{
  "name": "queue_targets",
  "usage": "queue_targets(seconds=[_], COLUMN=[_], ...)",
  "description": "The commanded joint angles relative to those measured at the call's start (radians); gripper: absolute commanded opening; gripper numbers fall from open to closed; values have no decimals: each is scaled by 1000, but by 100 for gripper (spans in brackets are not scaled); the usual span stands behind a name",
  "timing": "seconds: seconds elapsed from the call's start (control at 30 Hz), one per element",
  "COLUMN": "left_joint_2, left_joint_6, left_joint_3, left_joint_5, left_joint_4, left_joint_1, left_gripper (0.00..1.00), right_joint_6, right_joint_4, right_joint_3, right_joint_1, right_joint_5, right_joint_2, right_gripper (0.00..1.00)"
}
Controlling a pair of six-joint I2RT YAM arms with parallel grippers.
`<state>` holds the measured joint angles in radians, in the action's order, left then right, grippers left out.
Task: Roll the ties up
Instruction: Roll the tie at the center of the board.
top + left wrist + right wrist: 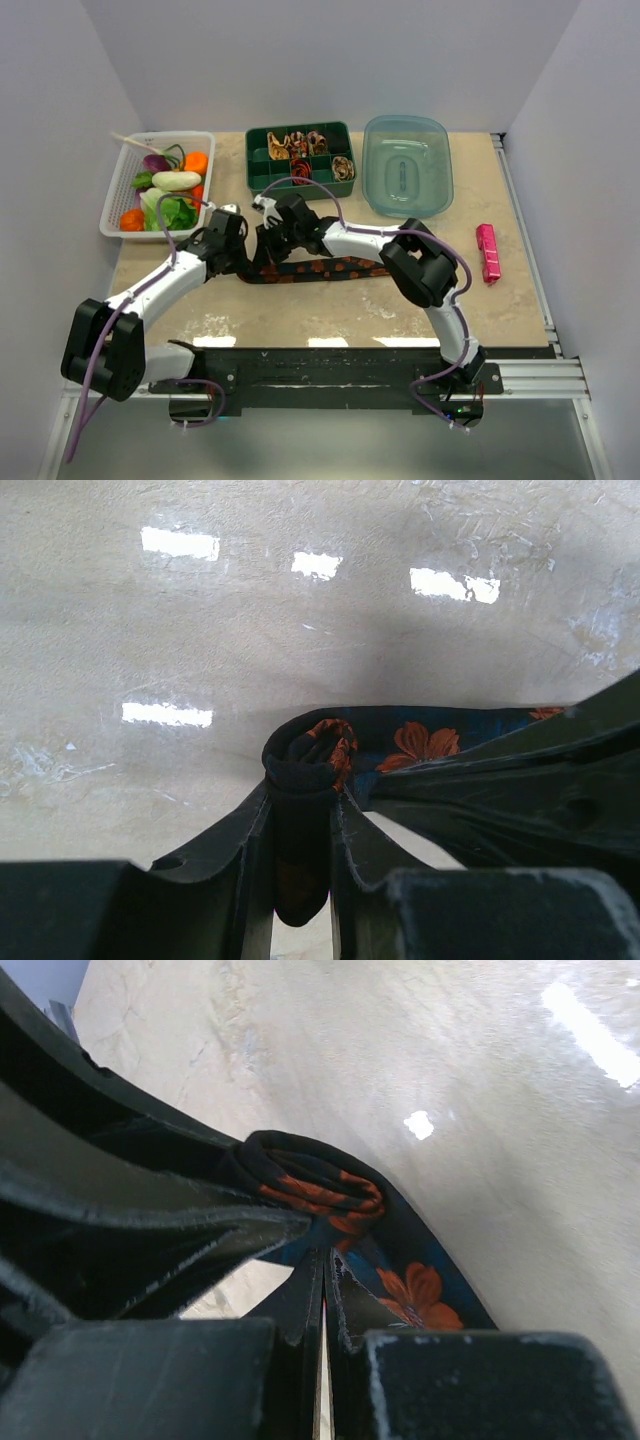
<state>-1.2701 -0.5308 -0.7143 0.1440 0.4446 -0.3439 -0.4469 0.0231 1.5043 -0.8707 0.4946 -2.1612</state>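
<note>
Clamping the first small coil of the black tie (pixel 340 267), the left gripper (pixel 303 795) held firm, the right gripper (pixel 325 1260) clenched shut beside it (most length lay unrolled), while coiled ties (pixel 300 145) sat upper centre.

Black tie (pixel 340 268), orange-red flowers

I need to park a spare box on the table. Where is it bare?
Bare: the front strip between the flowered tie and the table's near edge; a narrower strip right of the clear container, behind the pink bar. Crowded: the back row of basket, green tray and container.
</note>
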Motion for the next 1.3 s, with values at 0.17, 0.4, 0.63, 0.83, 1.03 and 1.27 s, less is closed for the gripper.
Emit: queue_targets(seconds=[0.17,0.4,0.63,0.83,1.03,1.27], left_joint_2=[-35,-63,-74,-110,-140,-170], left_joint_6=[-21,-37,-46,-49,-54,-66], left_joint_3=[-86,-120,-126,-154,-181,-208], left_joint_5=[112,121,127,186,255,319], left_joint_4=[52,60,49,98,164,224], left_joint_1=[-75,-118,-152,-185,-205,-228], left_gripper=[0,0,0,0,0,0], right_joint_6=[-6,-41,-104,-102,-81,-55], right_joint_4=[-14,40,130,130,112,100], right_joint_3=[83,71,37,14,-21,-90], right_joint_1=[-28,-36,-36,-33,1,68], right_joint_5=[36,65,105,96,62,29], right_joint_2=[-55,-65,-78,-52,9,87], right_gripper=[0,0,0,0,0,0])
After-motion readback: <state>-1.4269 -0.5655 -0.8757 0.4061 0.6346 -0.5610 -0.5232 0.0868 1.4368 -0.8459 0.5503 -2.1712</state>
